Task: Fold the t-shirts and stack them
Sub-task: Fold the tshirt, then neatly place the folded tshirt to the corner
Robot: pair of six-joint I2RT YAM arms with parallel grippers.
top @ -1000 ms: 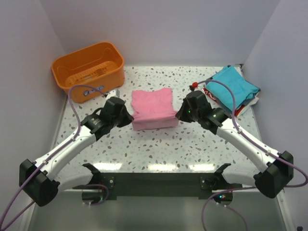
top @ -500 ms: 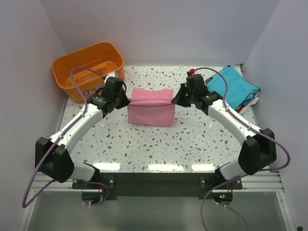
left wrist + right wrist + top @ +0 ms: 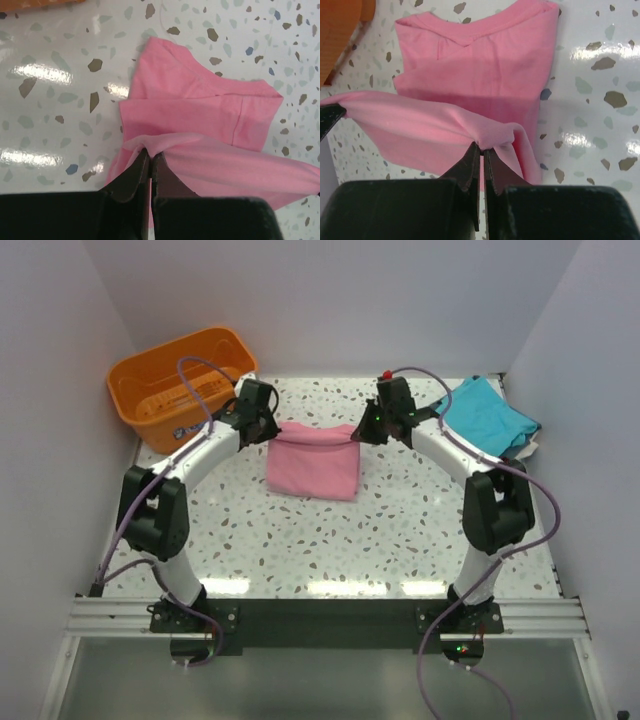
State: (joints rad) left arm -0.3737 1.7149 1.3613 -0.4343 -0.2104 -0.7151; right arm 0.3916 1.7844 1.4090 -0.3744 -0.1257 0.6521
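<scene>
Pale lilac walls [image 3: 350, 300] close in a white bench [image 3: 400, 530] speckled with grey, brown and a few blue chips, with lamp glare along its near part. Just above the middle of the top view lies the pink t-shirt [image 3: 312, 468], plain and folded into a rough rectangle. Its near edge is raised off the bench and drawn into a taut band between the two arms. Cloth hangs below that band, and the rest lies flat beyond it, toward the top of the frame.

The left fingers [image 3: 131, 176] hold the band's left end. In the left wrist view they are pressed together on a small peak of pink cloth, with nothing but fabric between them. The held layer runs off to the right edge of that frame as a smooth sheet. Above it the flat layers show a short sleeve folded inward and one straight seam.

The right fingers [image 3: 468, 167] hold the band's right end. In the right wrist view they are likewise clamped on a bunched ridge of cloth, which sweeps away to the left edge. Beyond it, near the top of that frame, the neckline dips in a shallow V on the flat part, and the shirt's sides are tucked in.

At the upper right of the top view a folded teal t-shirt [image 3: 490, 418] tops a pile by the right wall, apart from the pink one. A sliver of white cloth [image 3: 530, 448] shows under its right edge. The orange basket [image 3: 170, 348] stands in the upper left corner, clear of the pink shirt.
</scene>
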